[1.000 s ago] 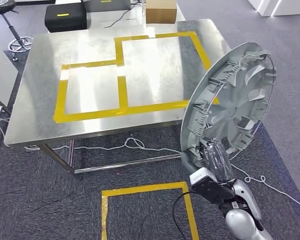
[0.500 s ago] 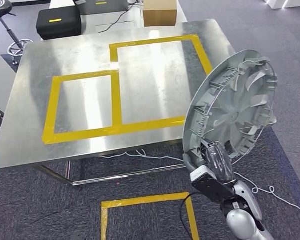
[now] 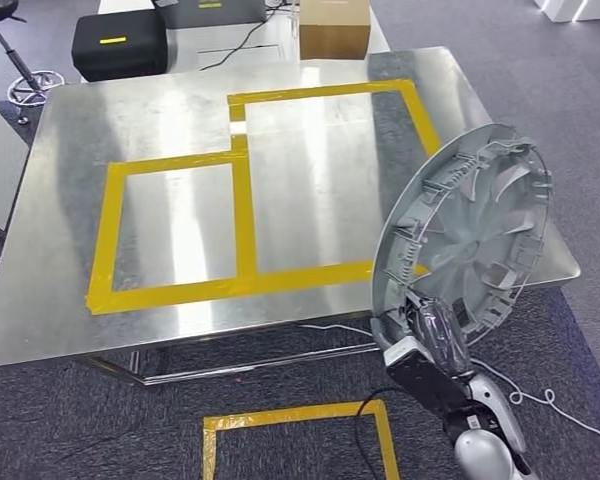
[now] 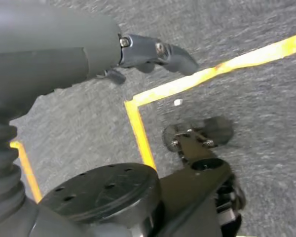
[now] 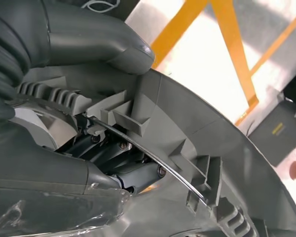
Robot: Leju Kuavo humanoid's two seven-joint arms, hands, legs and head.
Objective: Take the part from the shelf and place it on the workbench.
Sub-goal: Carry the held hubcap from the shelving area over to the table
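Note:
The part is a round grey wheel cover (image 3: 467, 240) with moulded spokes, held tilted on edge at the near right corner of the steel workbench (image 3: 169, 120). My right hand (image 3: 433, 335) grips its lower rim from below. In the right wrist view the thumb (image 5: 101, 42) lies over the wheel cover's ribbed rim (image 5: 168, 128) and darker fingers (image 5: 131, 173) sit behind it. My left hand (image 4: 154, 52) hangs beside me over the carpet, its fingers stretched out and holding nothing.
Yellow tape marks two adjoining rectangles (image 3: 240, 200) on the workbench top. A yellow tape square (image 3: 297, 420) lies on the carpet just in front. Behind the bench sit a black case (image 3: 116, 45) and a cardboard box (image 3: 335, 30). White cable (image 3: 523, 395) trails on the floor at right.
The whole view has shifted: the bench has drawn nearer and the wheel cover now overlaps its near right corner. My right hand keeps the same grip.

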